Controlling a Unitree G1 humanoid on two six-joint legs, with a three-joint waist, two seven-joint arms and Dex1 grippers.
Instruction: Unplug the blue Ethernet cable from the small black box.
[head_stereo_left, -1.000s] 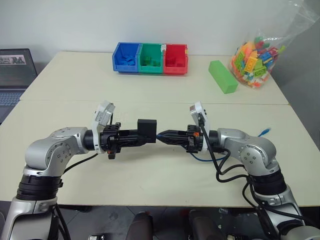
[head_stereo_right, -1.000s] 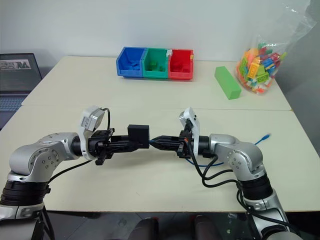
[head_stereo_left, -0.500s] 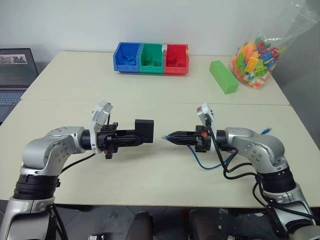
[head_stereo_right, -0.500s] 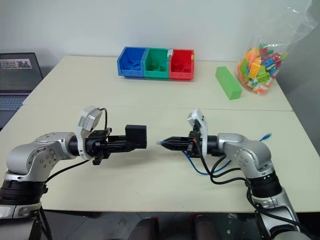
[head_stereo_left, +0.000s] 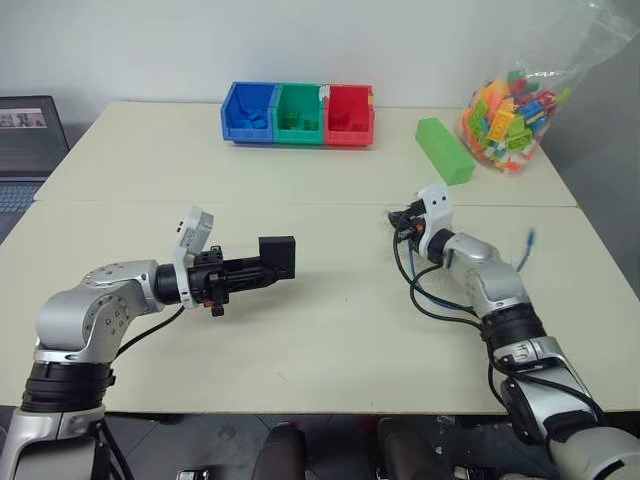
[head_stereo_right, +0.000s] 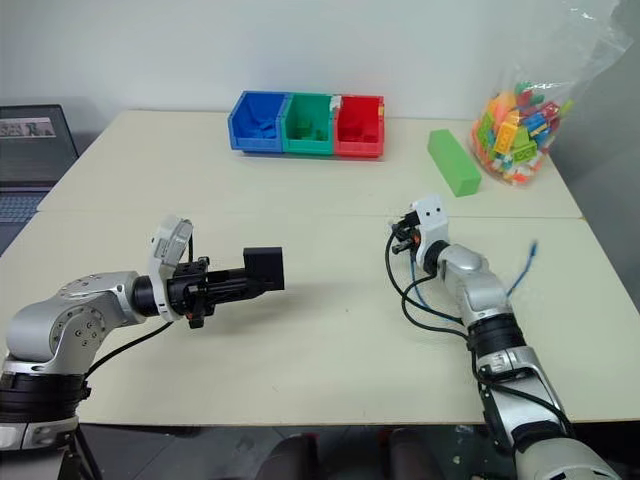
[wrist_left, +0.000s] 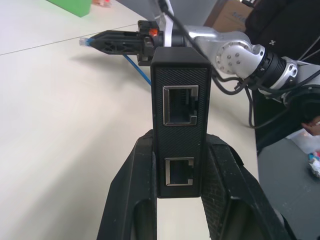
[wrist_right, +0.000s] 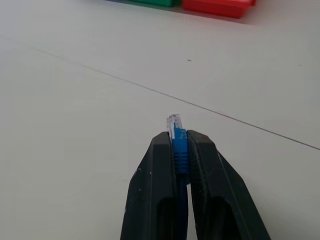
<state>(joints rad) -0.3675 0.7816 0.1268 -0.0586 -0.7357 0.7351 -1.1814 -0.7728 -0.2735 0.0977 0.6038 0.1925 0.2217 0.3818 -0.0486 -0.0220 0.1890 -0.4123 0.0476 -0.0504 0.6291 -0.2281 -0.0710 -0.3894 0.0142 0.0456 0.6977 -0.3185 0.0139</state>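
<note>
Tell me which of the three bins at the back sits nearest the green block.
The red bin, at the row's right end; the green bin and blue bin lie farther from the green block.

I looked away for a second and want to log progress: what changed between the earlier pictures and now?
The right gripper, shut on the blue Ethernet cable, pulled its plug out of the small black box and swung away toward the far right of the table. The box's ports now stand empty. The left gripper stayed clamped on the box, hardly moving; the bins kept their place.

No text, label, brand or number can be read on anything here.
</note>
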